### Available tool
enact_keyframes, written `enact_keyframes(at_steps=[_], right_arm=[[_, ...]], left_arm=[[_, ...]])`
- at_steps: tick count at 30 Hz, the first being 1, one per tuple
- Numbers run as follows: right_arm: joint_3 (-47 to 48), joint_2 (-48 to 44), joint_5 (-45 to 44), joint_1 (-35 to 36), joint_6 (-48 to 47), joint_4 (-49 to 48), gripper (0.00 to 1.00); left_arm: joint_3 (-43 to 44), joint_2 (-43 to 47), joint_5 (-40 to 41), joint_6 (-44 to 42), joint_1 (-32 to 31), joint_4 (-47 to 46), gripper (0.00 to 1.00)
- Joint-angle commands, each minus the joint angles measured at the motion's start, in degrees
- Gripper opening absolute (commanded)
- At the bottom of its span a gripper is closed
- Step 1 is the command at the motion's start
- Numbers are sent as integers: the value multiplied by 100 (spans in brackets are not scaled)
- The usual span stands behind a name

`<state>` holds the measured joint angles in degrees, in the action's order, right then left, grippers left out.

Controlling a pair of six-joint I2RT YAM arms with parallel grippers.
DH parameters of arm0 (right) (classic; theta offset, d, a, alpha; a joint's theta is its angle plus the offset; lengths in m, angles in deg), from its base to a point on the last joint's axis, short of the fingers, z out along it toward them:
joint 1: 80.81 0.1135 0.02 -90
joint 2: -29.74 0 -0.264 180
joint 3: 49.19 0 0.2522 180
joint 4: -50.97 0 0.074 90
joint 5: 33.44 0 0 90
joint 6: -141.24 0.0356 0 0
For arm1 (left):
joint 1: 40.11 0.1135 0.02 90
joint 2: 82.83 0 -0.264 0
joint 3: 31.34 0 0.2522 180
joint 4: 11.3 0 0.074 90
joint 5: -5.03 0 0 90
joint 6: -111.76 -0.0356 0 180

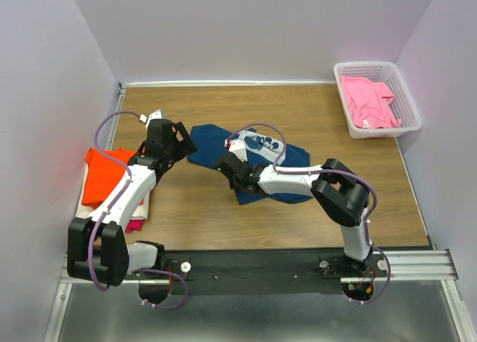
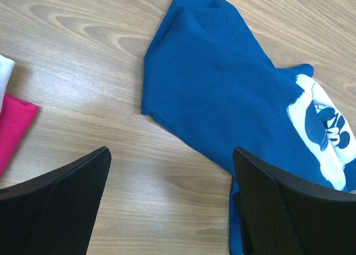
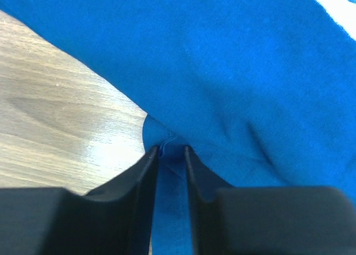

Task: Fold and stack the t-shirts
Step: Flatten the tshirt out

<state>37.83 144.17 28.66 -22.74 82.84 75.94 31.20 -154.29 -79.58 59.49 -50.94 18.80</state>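
Note:
The navy t-shirt (image 1: 257, 159) with a white chest print lies crumpled mid-table; it also shows in the left wrist view (image 2: 222, 94) and fills the right wrist view (image 3: 233, 71). My right gripper (image 1: 232, 171) is closing on a fold of its near-left edge (image 3: 171, 155). My left gripper (image 1: 179, 137) is open and empty just left of the shirt, over bare wood (image 2: 172, 199). A folded orange t-shirt (image 1: 104, 174) tops a stack at the left with white and magenta (image 1: 134, 224) tees under it. A pink t-shirt (image 1: 369, 100) lies in the basket.
The white lattice basket (image 1: 406, 107) stands at the back right corner. White walls close the back and both sides. The stack's white and magenta edges (image 2: 14, 127) show at the left of the left wrist view.

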Motion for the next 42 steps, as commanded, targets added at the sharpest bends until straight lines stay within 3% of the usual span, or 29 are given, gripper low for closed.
enact_keyframes(at_steps=[1, 10, 18, 29, 42], right_arm=[[93, -96, -356, -5, 128, 102, 29], [-48, -254, -374, -85, 207, 119, 0], [-592, -1396, -803, -172, 452, 514, 0], [-1147, -4409, -2184, -375, 981, 2105, 0], [-391, -5650, -3510, -401, 586, 2852, 0]], left_arm=[[-96, 115, -108, -73, 55, -105, 98], [-114, 80, -214, -56, 63, -166, 98], [-122, 27, -328, 6, 63, -210, 97], [-350, -149, -776, 234, 55, -482, 96], [-861, -561, -671, 638, -350, -799, 93]])
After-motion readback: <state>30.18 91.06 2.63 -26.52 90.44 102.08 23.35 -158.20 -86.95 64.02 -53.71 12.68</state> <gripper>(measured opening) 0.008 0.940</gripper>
